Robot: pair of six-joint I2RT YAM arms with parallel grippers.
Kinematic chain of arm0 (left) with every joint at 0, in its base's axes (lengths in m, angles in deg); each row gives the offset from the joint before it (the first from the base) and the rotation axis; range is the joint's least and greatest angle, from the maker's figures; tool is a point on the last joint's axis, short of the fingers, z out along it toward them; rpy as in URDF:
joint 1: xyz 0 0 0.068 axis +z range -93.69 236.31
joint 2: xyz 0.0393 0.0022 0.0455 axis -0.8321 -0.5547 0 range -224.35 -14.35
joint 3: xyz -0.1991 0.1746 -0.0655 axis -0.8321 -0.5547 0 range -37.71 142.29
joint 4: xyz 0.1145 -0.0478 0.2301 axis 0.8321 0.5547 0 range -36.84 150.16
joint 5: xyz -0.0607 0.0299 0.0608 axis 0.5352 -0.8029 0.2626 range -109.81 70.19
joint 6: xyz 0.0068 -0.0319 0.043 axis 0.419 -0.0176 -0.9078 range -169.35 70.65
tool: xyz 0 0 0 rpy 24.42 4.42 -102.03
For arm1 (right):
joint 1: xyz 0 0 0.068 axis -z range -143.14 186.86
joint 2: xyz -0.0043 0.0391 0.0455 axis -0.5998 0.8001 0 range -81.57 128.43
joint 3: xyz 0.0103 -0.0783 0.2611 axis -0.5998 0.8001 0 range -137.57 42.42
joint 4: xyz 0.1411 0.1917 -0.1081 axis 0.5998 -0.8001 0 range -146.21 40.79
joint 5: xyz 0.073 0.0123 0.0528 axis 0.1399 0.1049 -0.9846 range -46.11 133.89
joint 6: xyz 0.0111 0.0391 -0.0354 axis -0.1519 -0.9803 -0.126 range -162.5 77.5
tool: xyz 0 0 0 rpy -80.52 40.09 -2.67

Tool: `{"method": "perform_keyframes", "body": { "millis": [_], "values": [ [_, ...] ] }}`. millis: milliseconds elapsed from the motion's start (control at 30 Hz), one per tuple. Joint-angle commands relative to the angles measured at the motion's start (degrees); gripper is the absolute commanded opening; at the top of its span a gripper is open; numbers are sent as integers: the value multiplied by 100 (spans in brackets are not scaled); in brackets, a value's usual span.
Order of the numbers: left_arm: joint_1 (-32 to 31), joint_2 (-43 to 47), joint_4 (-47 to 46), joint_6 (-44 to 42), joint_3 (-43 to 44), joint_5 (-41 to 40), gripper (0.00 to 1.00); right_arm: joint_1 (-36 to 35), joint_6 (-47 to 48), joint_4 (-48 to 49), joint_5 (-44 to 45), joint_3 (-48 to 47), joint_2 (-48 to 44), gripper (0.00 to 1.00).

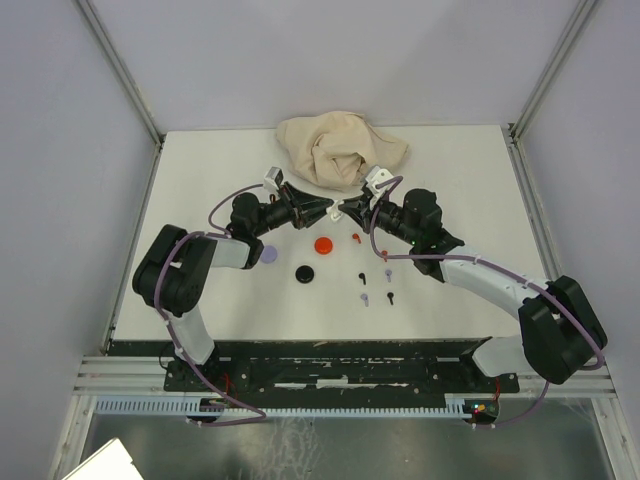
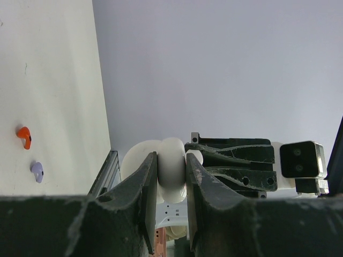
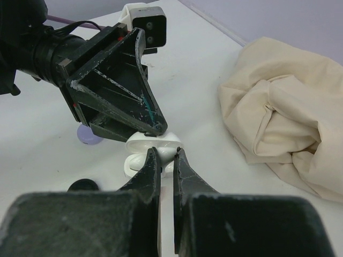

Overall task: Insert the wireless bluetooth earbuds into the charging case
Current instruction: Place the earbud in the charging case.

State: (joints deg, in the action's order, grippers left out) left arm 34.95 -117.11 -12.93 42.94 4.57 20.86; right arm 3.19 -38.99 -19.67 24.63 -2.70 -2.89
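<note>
The white case point(image 1: 338, 211) hangs above the middle of the table point(image 1: 200, 180), clear of its surface, between the tips of both arms. In the left wrist view we see the left gripper point(image 2: 171, 159) pinching the case point(image 2: 171, 168) across its rounded body, 1 finger pressed flat on each side. In the right wrist view the case point(image 3: 140, 144) shows as 2 white lobes, 1 above the other, right at the tips of the right gripper point(image 3: 165, 155). Those fingers are pressed almost together, with only a thin slit between them. We cannot tell whether anything tiny is caught there, or whether the tips touch the case or stop just short of it. From above, the left gripper point(image 1: 328, 208) and right gripper point(image 1: 346, 210) meet nose to nose at the case.

The loose earbuds point(image 1: 365, 298) lie scattered on the table nearer the arm bases and a little right of the case: a red earbud point(image 1: 355, 238) closest to it, then black and lavender ones close to each other. 3 round discs lie left of them: a red disc point(image 1: 323, 245), a black disc point(image 1: 305, 274) and a lavender disc point(image 1: 267, 254) beside the left arm. A crumpled beige cloth point(image 1: 340, 150) sits at the far edge, just behind both grippers.
</note>
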Motion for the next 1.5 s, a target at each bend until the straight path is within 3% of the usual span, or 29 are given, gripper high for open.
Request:
{"method": "perform_keyframes", "body": {
  "millis": [0, 1467],
  "values": [
    [-26, 105, -176, 114, 184, 36, 3, -26, 89, 150, -16, 3, -173, 1],
    [-73, 189, -194, 172, 320, 110, 3, -27, 63, 123, 1, -58, -4, 1]
  ]
}}
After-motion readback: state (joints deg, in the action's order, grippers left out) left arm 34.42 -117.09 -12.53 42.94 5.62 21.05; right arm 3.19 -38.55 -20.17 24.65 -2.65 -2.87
